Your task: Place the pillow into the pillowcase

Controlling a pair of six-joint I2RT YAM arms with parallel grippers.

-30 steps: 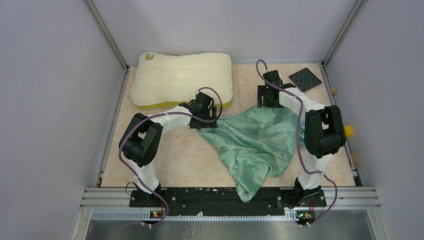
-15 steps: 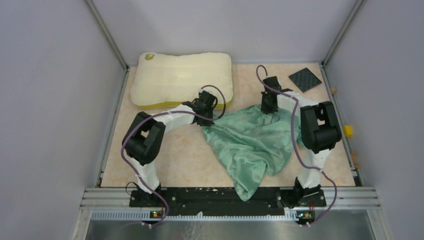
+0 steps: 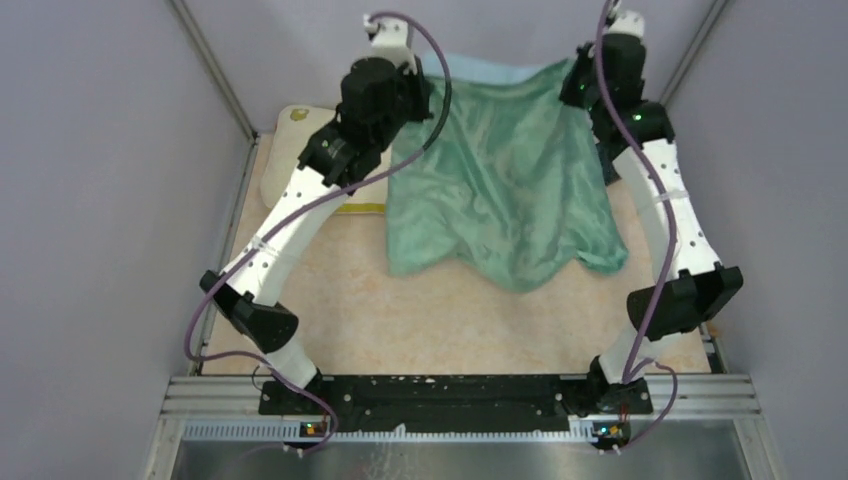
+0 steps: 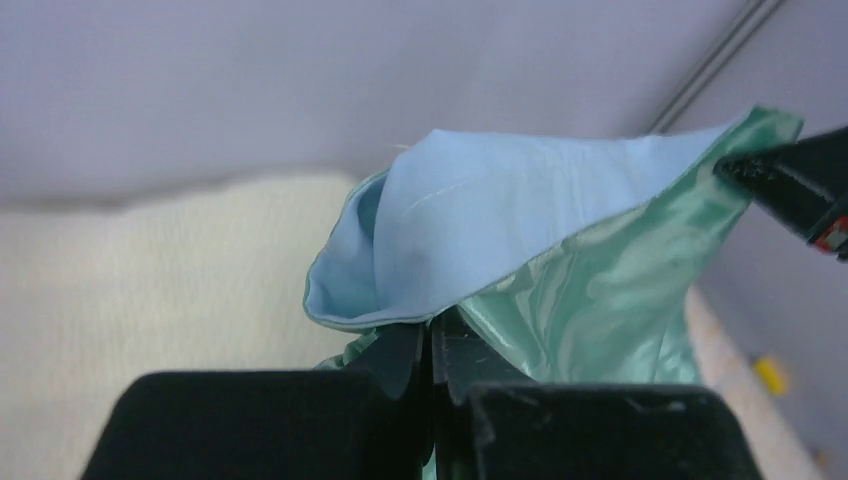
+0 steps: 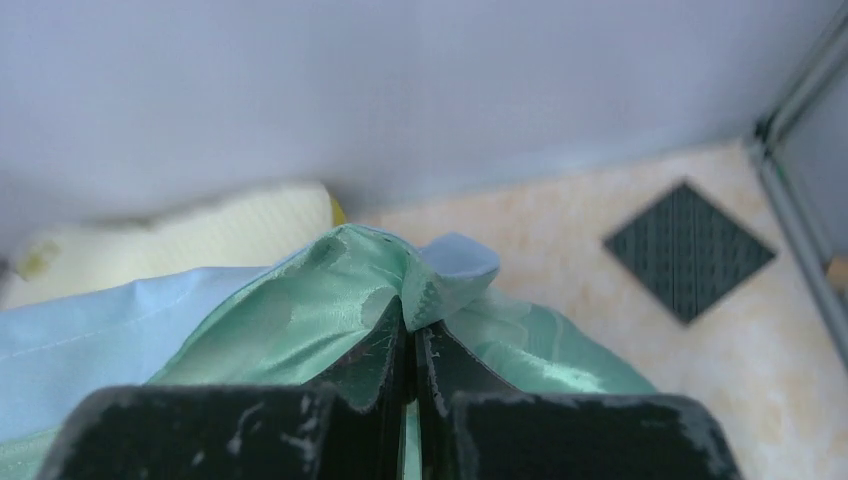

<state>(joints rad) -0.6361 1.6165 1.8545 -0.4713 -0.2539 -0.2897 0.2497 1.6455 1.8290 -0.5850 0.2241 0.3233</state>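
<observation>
- Top external: shows the pillowcase (image 3: 500, 190) hoisted up off the counter (image 3: 430, 310), hanging green side out as a sheet below and between both hands. A second back, lay crumpled low on the counter at the fingertips.
- Lower hem: cannot tell whether brushing the counter or clear of it.
- Left wrist: shows left hand (image 4: 430, 335) pinched fully shut on one top corner of the cloth, with blue lining folded over just above the tips. Was spread wide a second back.
- Right wrist: shows right hand (image 5: 412, 335) pinched shut on the other top corner, with green and blue layers bunched at the tips. Also went from wide to clamped.
- Pillow (image 3: 285, 150): well below and behind the left hand, mostly hidden by that arm and the hanging cloth. Looks unmoved, not touched by either hand.
- Dark grid mat (image 5: 688, 250): below and to the right of the right hand, apart from the cloth.
- Meaning, as a judgement: grasp and lift done, top edge stretched between the hands.
- Cannot tell if one layer or both got pinched, so cannot tell if the mouth is open.
- Still early: pillow not inside. Next likely needs opening the mouth and bringing it to the pillow.
- Risk: thin shiny cloth slipping out of the corner pinches.
</observation>
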